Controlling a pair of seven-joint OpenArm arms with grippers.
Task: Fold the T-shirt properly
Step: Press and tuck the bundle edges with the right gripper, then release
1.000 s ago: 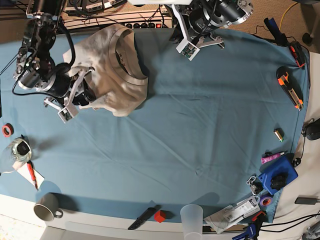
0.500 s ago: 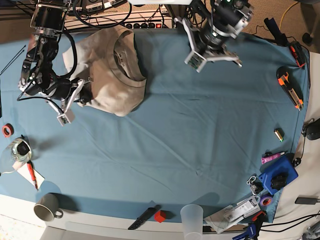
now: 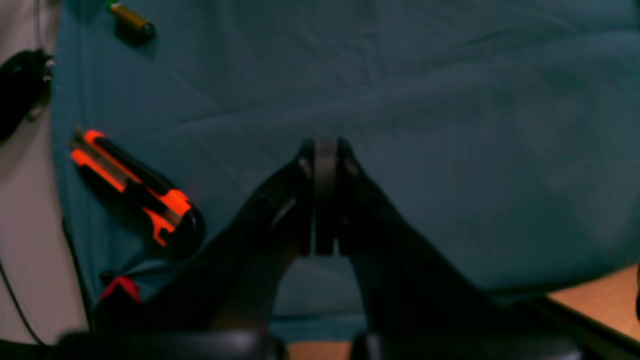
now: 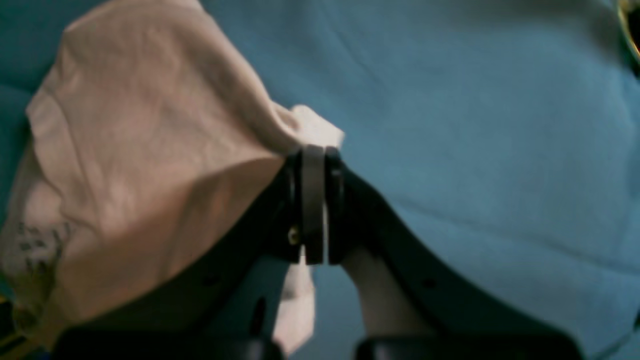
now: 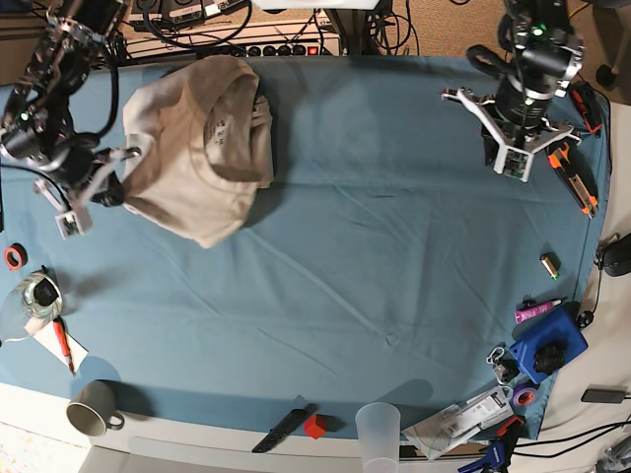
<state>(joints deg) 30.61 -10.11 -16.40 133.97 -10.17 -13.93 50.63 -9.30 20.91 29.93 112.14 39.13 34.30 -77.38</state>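
A: Where the blue cloth is covering the far left of the tabletop (image 5: 394,246), what is the T-shirt (image 5: 192,148) doing?

B: It is lying bunched in a beige heap, with its ribbed collar (image 5: 232,118) turned up and the printed neck label showing inside. One edge of it is being pinched by the right hand (image 4: 313,150), whose fingers (image 4: 335,200) are pressed fully together on a fold of the fabric. In the right wrist view the cloth is draping away from that pinch to the left, and a small tuft is poking out just past the fingertips.

A: And the other arm?

B: The left hand (image 3: 325,145) is hanging over bare blue cloth near the far right corner, well apart from the shirt. Its fingers are closed flat against each other, and nothing is sitting between them.

A: What is lying around it?

B: An orange and black utility knife (image 3: 137,192) is resting just beside it at the right edge, and a small battery (image 3: 131,19) is lying farther along the same side.

A: Anything nearer the front?

B: A grey mug (image 5: 94,407) is standing at the front left corner, a clear plastic cup (image 5: 378,426) at the front edge, and a blue box (image 5: 548,345) near the front right.
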